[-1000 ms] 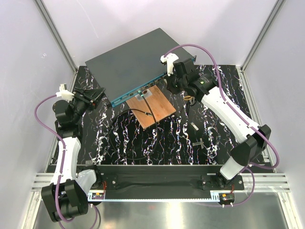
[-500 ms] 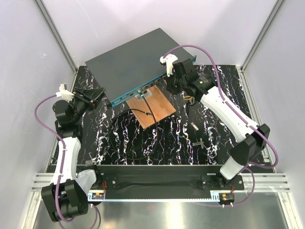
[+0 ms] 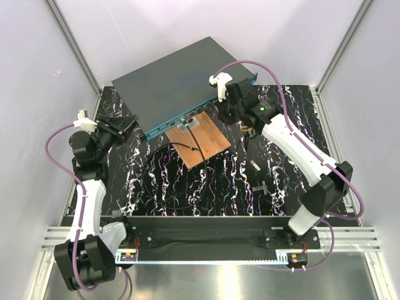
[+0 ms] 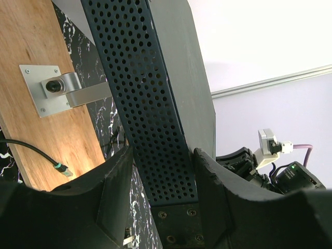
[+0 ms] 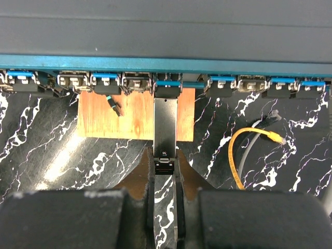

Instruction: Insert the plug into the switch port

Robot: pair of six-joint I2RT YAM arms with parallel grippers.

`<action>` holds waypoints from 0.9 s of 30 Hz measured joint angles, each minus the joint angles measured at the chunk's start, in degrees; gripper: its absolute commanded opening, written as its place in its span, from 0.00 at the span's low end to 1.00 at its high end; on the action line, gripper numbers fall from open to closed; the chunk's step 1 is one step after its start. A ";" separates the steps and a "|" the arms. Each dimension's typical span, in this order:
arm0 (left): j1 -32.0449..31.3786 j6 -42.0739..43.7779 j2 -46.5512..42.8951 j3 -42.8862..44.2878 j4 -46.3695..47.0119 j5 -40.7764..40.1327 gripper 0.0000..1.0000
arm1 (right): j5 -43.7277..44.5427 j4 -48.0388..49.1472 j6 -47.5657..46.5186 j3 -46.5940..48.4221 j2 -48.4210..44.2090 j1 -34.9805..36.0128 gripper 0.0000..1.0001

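- Plug (image 5: 167,129) in the right gripper (image 5: 166,167), jaws clamped on its rear end. Nose at the mouth of one port in the teal front of the switch (image 5: 155,31); depth of entry not clear.
- Switch held up well above the far side of the desk (image 3: 250,187), front face turned toward the board (image 3: 203,140) below it.
- Left gripper (image 4: 162,171) at the switch's left end, jaws closed on the perforated side wall, apparently bracing the box.
- Step in hand, by judgement: the final push.
  - Best driven straight along the plug's long axis, level with the slot, without twist.
  - Slow, even pressure until seated, with the left brace stopping the box from sliding back.
- Risk: neighbouring ports close on both sides, so any sideways drift likely to catch on the slot's edge.
- Count:
  - two arms, one switch, one plug, one board
  - one yellow cable (image 5: 236,155)
  - one black cable (image 3: 181,145) ending on the board
  - a single row of ports, cropped at both ends, so no full tally
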 measured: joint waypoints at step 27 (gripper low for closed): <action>0.02 0.02 0.02 0.00 -0.04 -0.02 0.47 | -1.68 -7.82 -1.25 11.47 5.95 -0.52 0.00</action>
